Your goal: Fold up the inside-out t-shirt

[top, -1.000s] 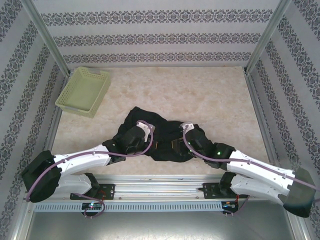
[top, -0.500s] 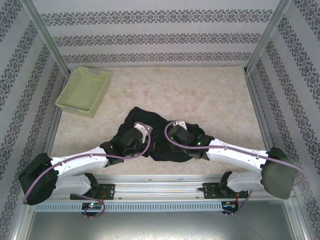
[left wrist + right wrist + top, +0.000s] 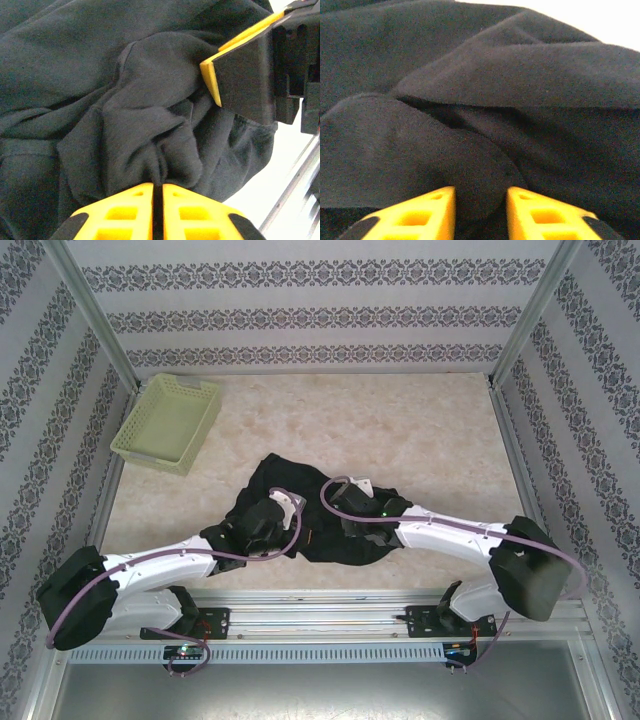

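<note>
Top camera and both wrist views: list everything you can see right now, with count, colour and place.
t-shirt: 1, black, crumpled at the near middle of the table, under both grippers.
basket: 1, pale yellow-green lattice, far left corner of the table, apart from the t-shirt.
table: 1, beige marbled top, inside patterned walls.
arms: 2, white with purple cables, reaching in from the near edge; left arm, right arm.
left gripper: 1, yellow, fingers almost together, pinching a fold of the t-shirt.
right gripper: 1, yellow, fingers apart with a hump of the t-shirt between them.
</note>
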`<state>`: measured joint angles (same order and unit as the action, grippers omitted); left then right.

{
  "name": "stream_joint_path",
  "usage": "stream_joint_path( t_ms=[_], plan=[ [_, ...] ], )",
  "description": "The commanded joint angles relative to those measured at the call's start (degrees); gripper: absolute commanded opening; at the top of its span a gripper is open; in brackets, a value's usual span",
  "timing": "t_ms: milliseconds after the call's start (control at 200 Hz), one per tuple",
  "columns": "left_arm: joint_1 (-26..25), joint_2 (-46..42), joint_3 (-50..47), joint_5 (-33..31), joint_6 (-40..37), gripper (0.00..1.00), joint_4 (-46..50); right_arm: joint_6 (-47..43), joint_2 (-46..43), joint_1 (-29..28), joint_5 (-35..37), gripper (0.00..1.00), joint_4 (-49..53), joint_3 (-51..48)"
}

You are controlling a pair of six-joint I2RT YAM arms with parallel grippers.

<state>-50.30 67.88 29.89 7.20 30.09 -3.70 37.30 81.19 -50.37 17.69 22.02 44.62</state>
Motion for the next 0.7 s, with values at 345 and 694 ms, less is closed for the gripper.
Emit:
stream_joint_path(
  t_ms=[345,694],
  plan=[
    [-5.4,-1.2,15.5,-14.5,-11.4,0.57,23.5,-2.5,-6.3,-4.1,0.5,0.31,-3.7,-0.2],
    [-8.6,11.0,22.7,-15.1,-9.9,0.59,23.6,-0.3,-18.0,-3.6,6.4,0.45,-1.5,-5.8]
  ],
)
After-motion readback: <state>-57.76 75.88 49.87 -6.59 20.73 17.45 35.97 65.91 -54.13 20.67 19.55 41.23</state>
